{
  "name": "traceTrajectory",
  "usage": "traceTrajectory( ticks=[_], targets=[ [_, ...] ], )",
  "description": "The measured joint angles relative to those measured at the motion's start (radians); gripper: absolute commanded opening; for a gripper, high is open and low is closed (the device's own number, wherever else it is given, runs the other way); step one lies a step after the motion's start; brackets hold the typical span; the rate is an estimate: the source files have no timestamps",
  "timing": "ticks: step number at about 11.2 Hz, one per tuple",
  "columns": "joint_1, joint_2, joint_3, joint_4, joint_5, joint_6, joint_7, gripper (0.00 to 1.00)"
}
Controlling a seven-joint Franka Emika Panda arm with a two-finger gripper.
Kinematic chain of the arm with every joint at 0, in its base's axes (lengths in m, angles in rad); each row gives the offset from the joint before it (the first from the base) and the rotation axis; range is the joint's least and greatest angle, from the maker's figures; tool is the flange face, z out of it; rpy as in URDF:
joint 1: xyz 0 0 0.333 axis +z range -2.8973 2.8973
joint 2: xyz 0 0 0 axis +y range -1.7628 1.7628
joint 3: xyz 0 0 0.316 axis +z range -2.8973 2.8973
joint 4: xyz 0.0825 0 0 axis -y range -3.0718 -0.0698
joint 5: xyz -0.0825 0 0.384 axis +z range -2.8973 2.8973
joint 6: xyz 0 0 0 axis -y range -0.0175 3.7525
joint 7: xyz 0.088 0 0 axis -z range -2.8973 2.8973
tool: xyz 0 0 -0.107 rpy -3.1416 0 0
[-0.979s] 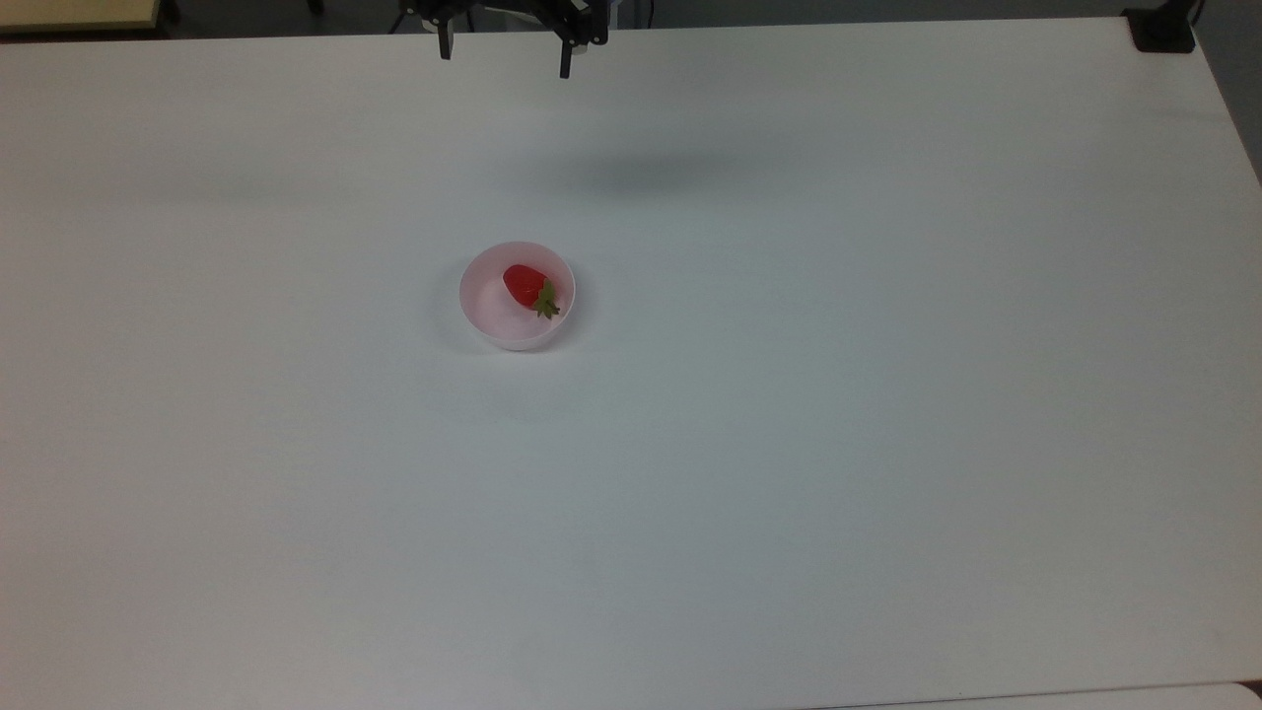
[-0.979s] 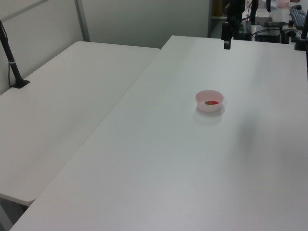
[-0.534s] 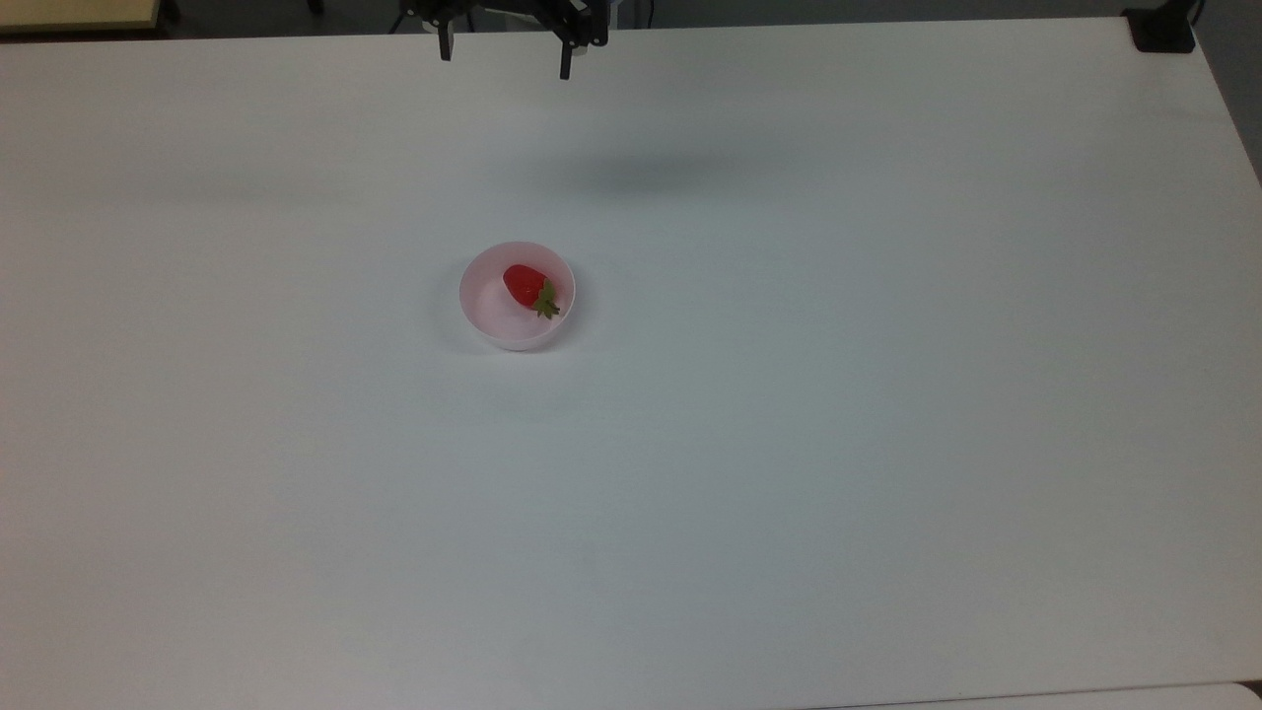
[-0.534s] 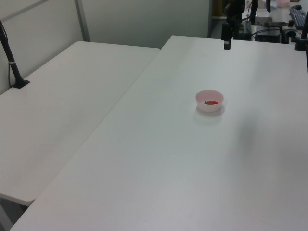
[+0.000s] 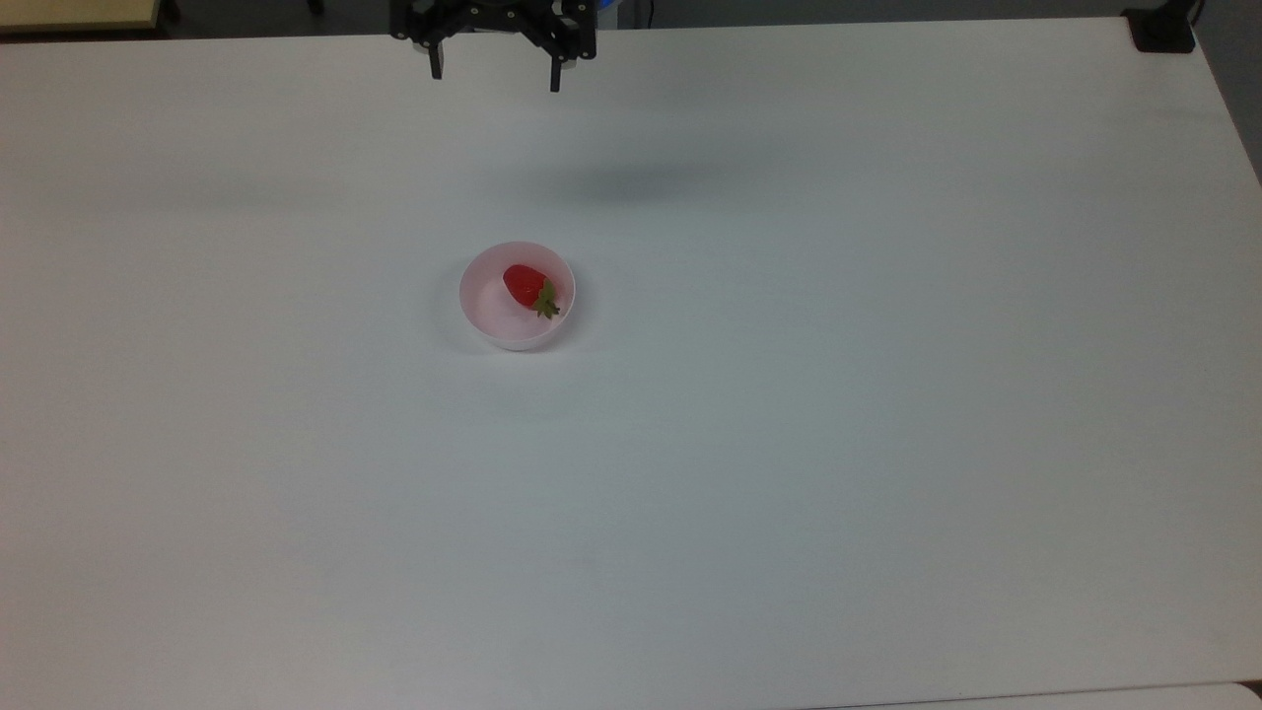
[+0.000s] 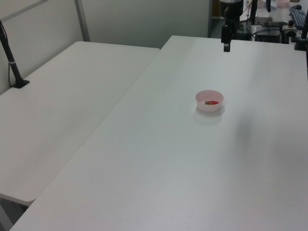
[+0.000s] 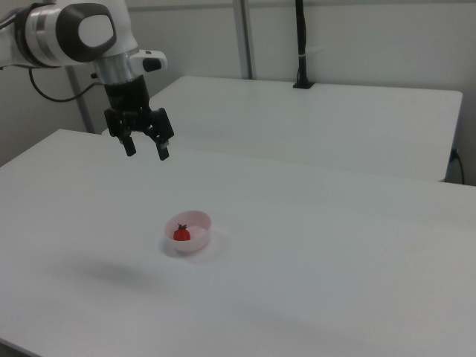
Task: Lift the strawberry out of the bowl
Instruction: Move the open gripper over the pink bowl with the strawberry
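The strawberry [image 5: 525, 285] lies inside the bowl [image 5: 483, 314]. It is red, and its green leaves point toward the bottom right in the top view. In the top view it lies near the bowl's upper right side, close to the wall. In the right view I see the strawberry [image 7: 181, 233] in the bowl [image 7: 198, 220] with its green top pointing up. In the left view only a bit of red shows over the rim of the bowl [image 6: 209, 107].

The bowl is pale pink and round. It sits on a big white table [image 5: 789, 444]. Nothing else lies near it on the table.

My gripper [image 5: 493, 81] hangs in the air, well apart from the bowl. In the top view it is over the far edge of the table, straight above the bowl in the picture. My two black fingers [image 5: 435, 69] point down and are spread wide apart. They hold nothing. In the right view my gripper [image 7: 146, 150] is up and to the left of the bowl. My white arm [image 7: 67, 33] comes in from the right view's left, bends, and drops down to my wrist.

I see no words or labels on anything.

A second white table [image 7: 357, 119] stands beside mine, with a black pole [image 7: 300, 44] on it.
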Motion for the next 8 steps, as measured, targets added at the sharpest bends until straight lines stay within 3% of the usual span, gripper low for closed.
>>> traceTrajectory(
  ticks=[8],
  targets=[
    [-0.027,0.035,0.000,0.000,0.001,0.044,-0.017,1.00]
  ],
)
